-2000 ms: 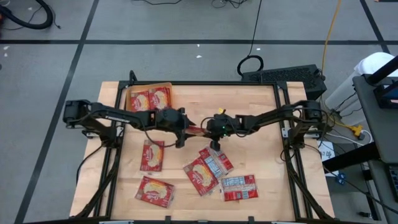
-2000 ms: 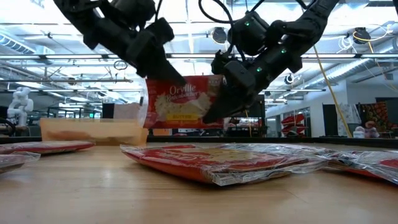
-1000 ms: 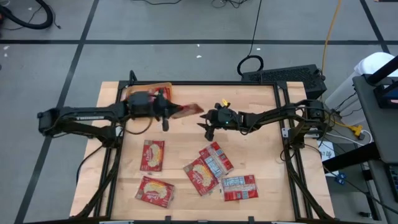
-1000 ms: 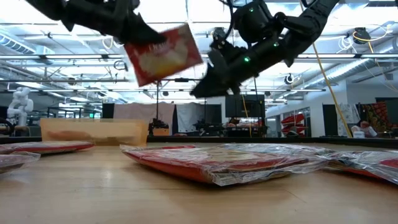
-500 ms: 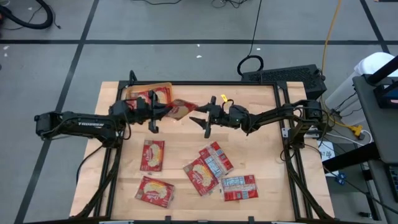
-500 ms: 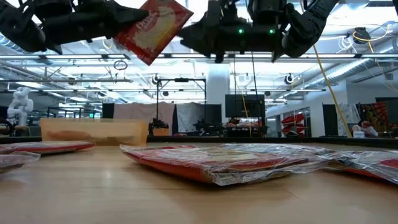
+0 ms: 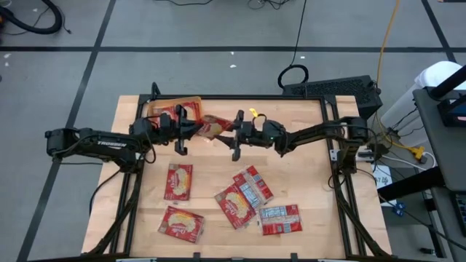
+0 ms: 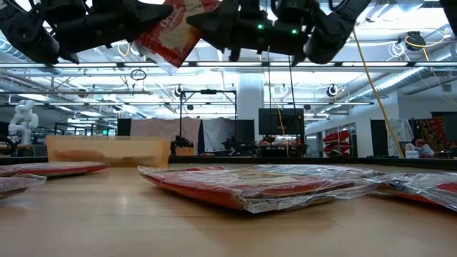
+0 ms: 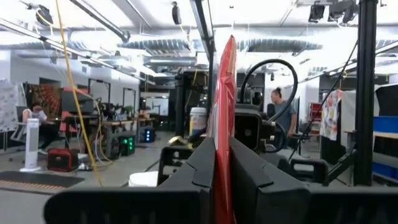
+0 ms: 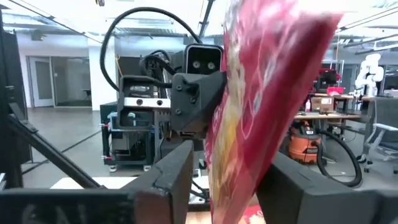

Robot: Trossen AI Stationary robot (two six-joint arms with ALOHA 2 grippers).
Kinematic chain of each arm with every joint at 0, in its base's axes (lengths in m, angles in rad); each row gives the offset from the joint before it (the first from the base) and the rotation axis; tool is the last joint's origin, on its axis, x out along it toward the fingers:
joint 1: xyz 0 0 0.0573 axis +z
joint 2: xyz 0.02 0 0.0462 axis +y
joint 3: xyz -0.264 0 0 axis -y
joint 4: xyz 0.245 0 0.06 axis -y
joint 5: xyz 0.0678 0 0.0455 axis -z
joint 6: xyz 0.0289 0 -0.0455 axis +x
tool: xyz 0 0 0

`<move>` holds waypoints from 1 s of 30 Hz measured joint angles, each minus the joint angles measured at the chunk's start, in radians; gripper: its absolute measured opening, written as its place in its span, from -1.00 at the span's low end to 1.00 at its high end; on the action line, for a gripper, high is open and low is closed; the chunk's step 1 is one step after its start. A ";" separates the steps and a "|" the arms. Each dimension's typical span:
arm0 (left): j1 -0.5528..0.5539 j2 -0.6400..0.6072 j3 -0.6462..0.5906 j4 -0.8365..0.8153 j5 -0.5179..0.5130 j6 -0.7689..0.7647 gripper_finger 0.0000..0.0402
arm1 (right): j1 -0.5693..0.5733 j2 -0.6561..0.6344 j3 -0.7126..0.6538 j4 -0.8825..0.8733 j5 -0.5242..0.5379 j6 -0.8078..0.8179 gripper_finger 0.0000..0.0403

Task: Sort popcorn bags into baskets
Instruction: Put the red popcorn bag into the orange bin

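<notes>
Left end effector [image 7: 191,129] clamps one popcorn bag [image 7: 212,126]; right end effector [image 7: 231,133] straddles it, grip unclear; five lie loose.

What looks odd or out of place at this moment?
One popcorn bag hangs in mid-air between both arms: the left gripper is shut on one edge, and the right gripper straddles the other. Nothing looks spilled or torn.
</notes>
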 joint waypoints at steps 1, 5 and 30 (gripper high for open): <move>0.000 0.003 0.000 0.003 0.000 0.002 -0.85 | 0.000 0.011 0.013 0.000 0.000 -0.001 -0.37; 0.000 0.002 0.000 -0.009 0.003 -0.004 -0.84 | -0.005 0.025 0.015 -0.002 0.000 -0.001 -0.67; 0.078 -0.222 0.087 -0.929 0.120 -0.113 0.05 | -0.053 0.024 -0.007 -0.286 -0.168 0.156 -0.92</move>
